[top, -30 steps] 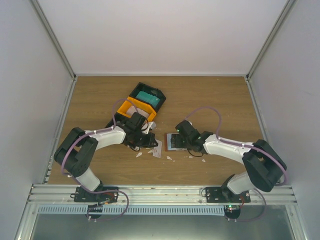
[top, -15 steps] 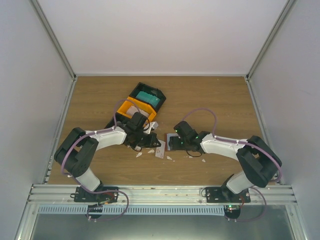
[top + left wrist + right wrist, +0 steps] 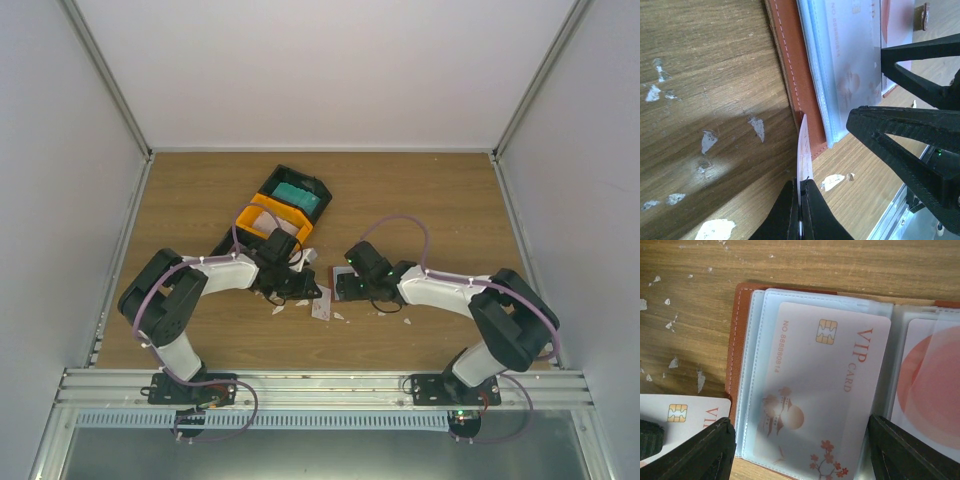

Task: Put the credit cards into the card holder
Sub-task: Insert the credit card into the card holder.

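Observation:
The card holder (image 3: 733,371) lies open on the table, brown with clear sleeves. One sleeve holds a white VIP card (image 3: 826,390); a red-and-white card (image 3: 930,385) sits in the sleeve to its right. My right gripper (image 3: 802,455) is open and straddles the holder from above. My left gripper (image 3: 800,185) is shut on another white VIP card (image 3: 804,147), seen edge-on, its tip at the holder's brown edge (image 3: 792,65). That held card also shows in the right wrist view (image 3: 685,415). A teal card (image 3: 298,193) lies in the tray.
A black-and-orange tray (image 3: 262,215) stands behind the left gripper (image 3: 303,288). Small white scraps (image 3: 279,309) lie on the wood around the holder, also in the left wrist view (image 3: 709,141). The right gripper's black fingers (image 3: 910,130) are close beside the held card.
My left gripper has moved right with the white card, up to the holder's edge. My right gripper has shifted a little left over the holder.

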Motion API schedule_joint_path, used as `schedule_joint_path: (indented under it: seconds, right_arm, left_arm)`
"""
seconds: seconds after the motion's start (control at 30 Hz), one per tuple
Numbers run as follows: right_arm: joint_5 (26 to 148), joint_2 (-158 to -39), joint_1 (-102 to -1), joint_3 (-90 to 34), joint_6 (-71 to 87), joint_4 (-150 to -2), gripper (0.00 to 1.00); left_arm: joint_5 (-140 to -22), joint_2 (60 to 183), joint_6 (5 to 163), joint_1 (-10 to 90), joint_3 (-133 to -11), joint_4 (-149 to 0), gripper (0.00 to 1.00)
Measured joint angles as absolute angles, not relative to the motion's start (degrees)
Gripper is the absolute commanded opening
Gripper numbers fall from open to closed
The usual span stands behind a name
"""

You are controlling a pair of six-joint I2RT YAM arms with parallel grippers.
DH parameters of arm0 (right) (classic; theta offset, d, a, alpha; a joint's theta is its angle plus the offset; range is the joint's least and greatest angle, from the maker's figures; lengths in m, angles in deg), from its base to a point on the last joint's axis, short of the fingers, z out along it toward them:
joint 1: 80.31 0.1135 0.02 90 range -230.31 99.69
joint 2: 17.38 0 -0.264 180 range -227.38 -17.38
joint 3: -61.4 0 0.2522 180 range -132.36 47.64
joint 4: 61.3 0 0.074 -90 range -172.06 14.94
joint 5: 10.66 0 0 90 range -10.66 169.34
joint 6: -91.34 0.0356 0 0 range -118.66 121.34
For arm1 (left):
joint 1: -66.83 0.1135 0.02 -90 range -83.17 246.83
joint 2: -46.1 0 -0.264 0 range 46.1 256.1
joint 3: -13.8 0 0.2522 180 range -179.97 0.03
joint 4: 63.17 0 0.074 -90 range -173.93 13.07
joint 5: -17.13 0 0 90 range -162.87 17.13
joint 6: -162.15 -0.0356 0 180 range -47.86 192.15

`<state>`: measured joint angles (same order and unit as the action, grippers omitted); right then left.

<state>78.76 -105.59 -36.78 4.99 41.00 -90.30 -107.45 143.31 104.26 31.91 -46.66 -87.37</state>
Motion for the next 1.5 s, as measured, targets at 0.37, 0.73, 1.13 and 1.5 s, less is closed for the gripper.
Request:
schedule_joint_path:
  seconds: [0.37, 0.73, 1.13, 1.5]
  right_arm:
    - [66.8, -106.9, -32.1, -1.1, 37.7, -98.3, 0.86]
    - [61.7, -115.3, -28.3, -6.7, 37.2, -103.2, 0.77]
    - [57.4, -115.6, -27.8, -7.9, 40.4, -107.3, 0.8]
    - [58.2, -110.7, -27.8, -6.5, 40.7, -107.2, 0.77]
  left_arm:
    - [-106.9, 143.4, 104.3, 31.8, -46.5, -87.2, 0.0]
    - [-106.8, 143.6, 104.3, 31.8, -46.3, -86.5, 0.0]
    - [-106.0, 143.9, 104.3, 31.7, -46.2, -85.3, 0.0]
    - [-106.0, 144.0, 104.3, 31.7, -46.2, -85.3, 0.0]
